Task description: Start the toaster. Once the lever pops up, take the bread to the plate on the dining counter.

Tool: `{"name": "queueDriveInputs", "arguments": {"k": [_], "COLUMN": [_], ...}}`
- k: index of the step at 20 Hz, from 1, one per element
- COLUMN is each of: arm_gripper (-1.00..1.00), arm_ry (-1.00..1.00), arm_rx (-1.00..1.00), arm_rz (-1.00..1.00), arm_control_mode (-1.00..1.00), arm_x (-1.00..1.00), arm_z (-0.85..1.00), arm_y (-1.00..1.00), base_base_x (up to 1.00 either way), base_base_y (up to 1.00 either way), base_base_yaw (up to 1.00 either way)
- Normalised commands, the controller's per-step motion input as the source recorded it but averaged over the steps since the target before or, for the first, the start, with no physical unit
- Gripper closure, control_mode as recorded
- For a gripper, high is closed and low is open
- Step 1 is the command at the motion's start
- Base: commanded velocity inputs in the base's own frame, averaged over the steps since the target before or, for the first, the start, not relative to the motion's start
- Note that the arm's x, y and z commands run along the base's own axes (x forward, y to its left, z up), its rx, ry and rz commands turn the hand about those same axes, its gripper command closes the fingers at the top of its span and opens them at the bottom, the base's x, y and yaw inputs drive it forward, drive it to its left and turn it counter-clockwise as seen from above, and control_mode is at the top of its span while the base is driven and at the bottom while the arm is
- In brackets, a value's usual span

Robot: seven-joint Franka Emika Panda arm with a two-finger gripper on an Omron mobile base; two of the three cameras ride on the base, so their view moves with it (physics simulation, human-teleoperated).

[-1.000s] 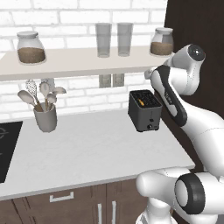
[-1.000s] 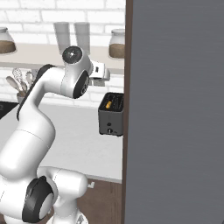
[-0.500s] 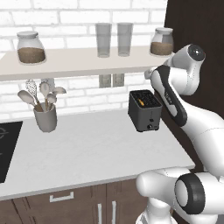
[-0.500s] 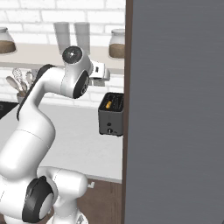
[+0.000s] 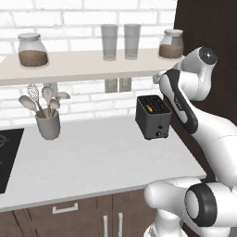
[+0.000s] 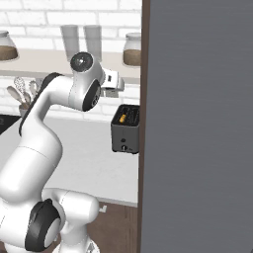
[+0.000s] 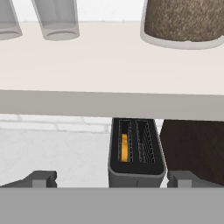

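Note:
The dark grey toaster (image 5: 153, 118) stands on the pale worktop (image 5: 92, 157) against the brick wall, beside a dark cabinet side. The bread (image 5: 149, 108) sits low in one slot, its orange-tan edge showing; in the hand view the bread (image 7: 124, 147) is in the left slot of the toaster (image 7: 136, 153). My gripper (image 7: 111, 179) hangs open above and in front of the toaster, level with the shelf edge, its fingertips (image 7: 41, 178) far apart and holding nothing. From the right, the gripper (image 6: 118, 90) is just above the toaster (image 6: 124, 129). The lever is too small to make out. The plate and dining counter are out of view.
A shelf (image 5: 83, 65) just over the toaster carries two glasses (image 5: 110, 41) and jars (image 5: 170, 45). A utensil crock (image 5: 48, 125) stands at the left and a black cooktop (image 5: 7, 157) at the far left. A tall dark panel (image 6: 197, 123) blocks the right.

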Motion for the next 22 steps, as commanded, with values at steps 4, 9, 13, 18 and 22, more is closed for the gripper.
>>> {"name": "queueDriveInputs", "arguments": {"k": [4, 9, 13, 18, 22], "arm_gripper": [-1.0, -1.0, -1.0, -1.0, -1.0], "arm_ry": [0.0, 0.0, 0.0, 0.0, 0.0], "arm_rx": [0.0, 0.0, 0.0, 0.0, 0.0], "arm_rz": [0.0, 0.0, 0.0, 0.0, 0.0], "arm_control_mode": [-1.0, -1.0, -1.0, -1.0, -1.0], "arm_x": [0.0, 0.0, 0.0, 0.0, 0.0], "arm_z": [0.0, 0.0, 0.0, 0.0, 0.0], "arm_y": [0.0, 0.0, 0.0, 0.0, 0.0], "base_base_x": [0.0, 0.0, 0.0, 0.0, 0.0], "base_base_y": [0.0, 0.0, 0.0, 0.0, 0.0], "base_base_yaw": [0.0, 0.0, 0.0, 0.0, 0.0]}}
